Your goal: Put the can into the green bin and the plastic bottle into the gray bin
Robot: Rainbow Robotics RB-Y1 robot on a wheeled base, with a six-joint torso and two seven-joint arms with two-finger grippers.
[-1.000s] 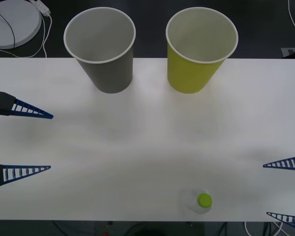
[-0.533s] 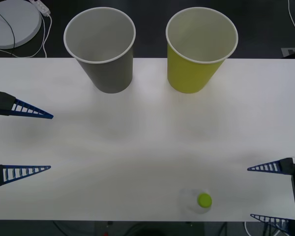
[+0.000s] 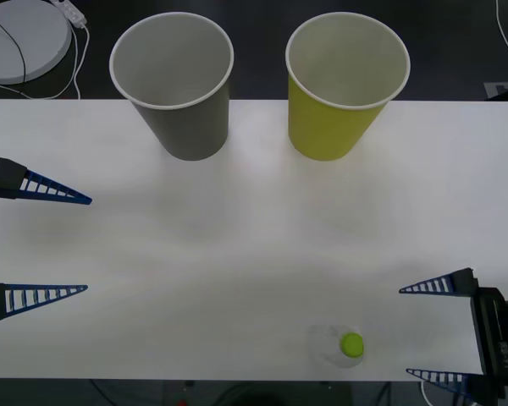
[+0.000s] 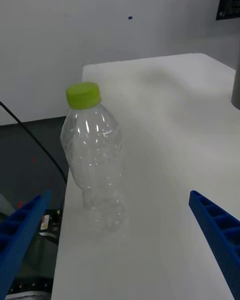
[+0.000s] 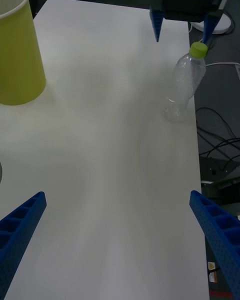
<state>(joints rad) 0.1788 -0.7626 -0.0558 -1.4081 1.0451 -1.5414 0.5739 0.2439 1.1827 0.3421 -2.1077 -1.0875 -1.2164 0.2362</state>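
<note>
Front view: the plastic bottle (image 3: 342, 346) stands upright at the white surface's (image 3: 254, 237) near edge, left of the right tool (image 3: 423, 330), whose fingers are apart. Left tool (image 3: 76, 245) spread wide at the left edge. The gray bin (image 3: 176, 85) and green bin (image 3: 343, 85) stand at the far edge, broad bare surface between.

Right wrist view: bottle probably just ahead of the spread fingers (image 4: 220, 235).

Left wrist view: 2 blue fingers (image 5: 20, 225) apart, dark floor (image 5: 220, 130) with cables beyond the edge.

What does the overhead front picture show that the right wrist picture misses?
Front only: the green bin standing upright at the table's far edge, and the open left claw waiting apart. Right wrist only: the plastic bottle's clear ribbed side. Both: the gray bin, the upright bottle, the white table, and the open right claw facing the bottle.
</note>
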